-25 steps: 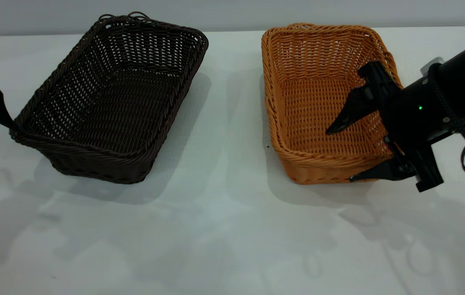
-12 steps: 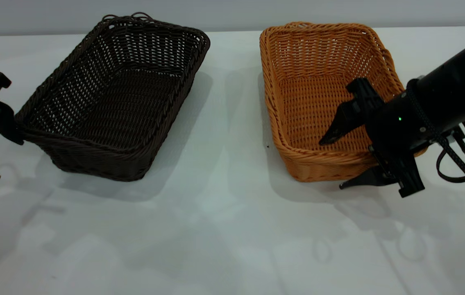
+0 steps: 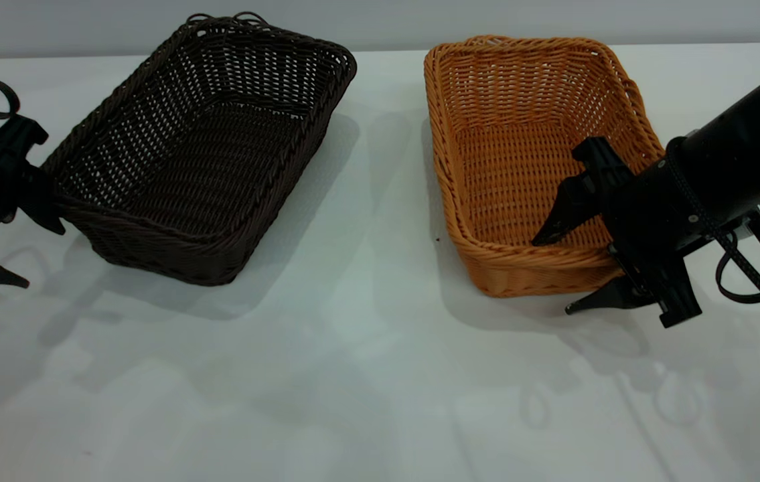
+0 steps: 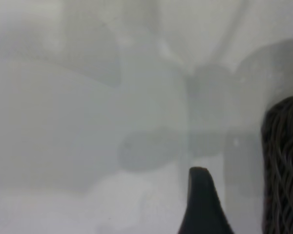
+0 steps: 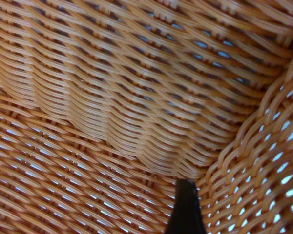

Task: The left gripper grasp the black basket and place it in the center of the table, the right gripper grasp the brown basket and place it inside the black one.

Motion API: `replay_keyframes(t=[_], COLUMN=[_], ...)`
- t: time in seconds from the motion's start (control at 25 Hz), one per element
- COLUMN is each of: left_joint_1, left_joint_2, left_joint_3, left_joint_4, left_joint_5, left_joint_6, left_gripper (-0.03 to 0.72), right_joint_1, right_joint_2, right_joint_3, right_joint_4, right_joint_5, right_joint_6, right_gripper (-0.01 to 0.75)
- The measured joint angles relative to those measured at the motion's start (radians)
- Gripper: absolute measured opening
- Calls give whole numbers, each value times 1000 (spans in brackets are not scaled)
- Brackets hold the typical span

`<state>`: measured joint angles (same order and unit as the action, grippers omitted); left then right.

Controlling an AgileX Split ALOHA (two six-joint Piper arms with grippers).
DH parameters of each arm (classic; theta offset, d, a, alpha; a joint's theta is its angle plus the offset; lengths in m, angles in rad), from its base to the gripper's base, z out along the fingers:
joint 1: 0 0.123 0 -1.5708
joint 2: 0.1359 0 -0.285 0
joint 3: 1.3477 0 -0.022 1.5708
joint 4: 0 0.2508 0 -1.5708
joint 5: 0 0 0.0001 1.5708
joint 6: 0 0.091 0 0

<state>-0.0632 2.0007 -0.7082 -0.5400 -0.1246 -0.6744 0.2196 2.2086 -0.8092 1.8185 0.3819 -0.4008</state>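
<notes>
The black basket [image 3: 199,147] sits on the white table [image 3: 366,348] at the left. The brown basket [image 3: 527,154] sits at the right. My left gripper [image 3: 43,258] is open at the black basket's near left corner. Its upper finger [image 3: 45,211] touches the rim and its lower finger lies outside over the table. The left wrist view shows one finger [image 4: 201,200] beside the dark wall [image 4: 283,165], with a gap between. My right gripper [image 3: 554,276] is open and straddles the brown basket's near right wall. One finger [image 5: 185,207] is inside the weave [image 5: 112,97].
A pale wall runs behind the table's far edge. A strip of bare table [image 3: 386,167] separates the two baskets. A wide stretch of bare table lies in front of them. Loose black cables hang by both arms, the right one at the edge of view [image 3: 754,268].
My left gripper has moved right, and the black basket has shifted right and away with it. My right gripper has dropped lower along the brown basket's near right wall.
</notes>
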Motion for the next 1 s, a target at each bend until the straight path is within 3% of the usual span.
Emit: replay_keyframes(t=[0.4, 0.64, 1.0], left_joint_1=[-2, -20, -121], left_joint_2=[-178, -219, -45], left_joint_3=[0, 0, -112], left_joint_4=[0, 0, 0], left_joint_5=[243, 150, 91], left_joint_6=[5, -4, -6], left_gripper=[435, 435, 435], right_joint_1=[0, 0, 0], right_joint_2=[0, 0, 0], right_joint_3=[0, 0, 0], right_joint_4=[1, 1, 1], right_joint_5=[4, 4, -10], right_joint_6=[0, -1, -1], right_gripper=[503, 503, 502])
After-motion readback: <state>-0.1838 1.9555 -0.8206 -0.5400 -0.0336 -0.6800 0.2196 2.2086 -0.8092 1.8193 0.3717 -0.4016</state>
